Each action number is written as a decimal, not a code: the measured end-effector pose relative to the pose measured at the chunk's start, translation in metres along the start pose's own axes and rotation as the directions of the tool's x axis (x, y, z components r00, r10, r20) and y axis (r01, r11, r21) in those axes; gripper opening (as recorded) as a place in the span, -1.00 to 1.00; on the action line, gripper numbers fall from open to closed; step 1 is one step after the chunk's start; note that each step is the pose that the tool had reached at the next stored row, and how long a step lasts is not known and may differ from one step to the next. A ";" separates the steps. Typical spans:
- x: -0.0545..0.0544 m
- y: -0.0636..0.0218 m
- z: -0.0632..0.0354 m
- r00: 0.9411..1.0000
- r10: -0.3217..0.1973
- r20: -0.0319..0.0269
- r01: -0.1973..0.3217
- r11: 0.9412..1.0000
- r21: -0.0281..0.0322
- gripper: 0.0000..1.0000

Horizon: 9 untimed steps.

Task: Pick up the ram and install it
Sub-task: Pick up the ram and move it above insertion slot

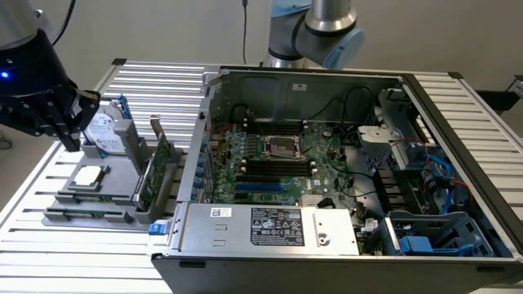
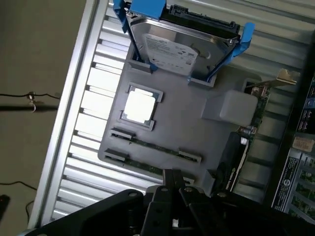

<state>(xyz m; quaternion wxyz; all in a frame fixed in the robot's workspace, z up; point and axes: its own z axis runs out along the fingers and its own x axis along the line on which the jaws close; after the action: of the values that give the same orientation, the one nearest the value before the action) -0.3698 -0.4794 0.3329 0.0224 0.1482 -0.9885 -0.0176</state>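
Ram point(image 2: 157, 148): on edge in grey tray point(image 1: 117, 182), lower left of exterior view, below and clear of gripper point(image 1: 72, 146), fingers together, empty; hard drive point(image 1: 105, 131) label illegible.

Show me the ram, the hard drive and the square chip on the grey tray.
ram point(image 2: 155, 148): wrist view, middle of its thin green edge.
hard drive point(image 2: 170, 51): wrist view, on its white label.
square chip point(image 2: 140, 105): wrist view, centre of its shiny top.

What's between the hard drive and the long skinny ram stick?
A square silver processor chip, in its pocket on the grey tray, lies between the hard drive and the ram stick, as the wrist view shows.
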 end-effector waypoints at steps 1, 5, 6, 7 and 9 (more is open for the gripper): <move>0.000 0.0000 0.0007 1.000 -0.020 -0.001 0.020 1.000 0.001 -0.79; 0.000 -0.0001 0.0033 0.996 -0.091 -0.004 0.091 0.996 0.003 -0.79; 0.000 -0.0002 0.0039 0.994 -0.109 -0.005 0.109 0.994 0.004 -0.79; 0.000 -0.0002 0.0045 0.992 -0.127 -0.005 0.127 0.992 0.005 -0.79; 0.000 -0.0002 0.0058 0.987 -0.163 -0.007 0.164 0.987 0.006 -0.79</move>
<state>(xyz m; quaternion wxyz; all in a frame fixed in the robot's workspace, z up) -0.3698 -0.4794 0.3270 0.0237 0.2289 -0.9730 -0.0156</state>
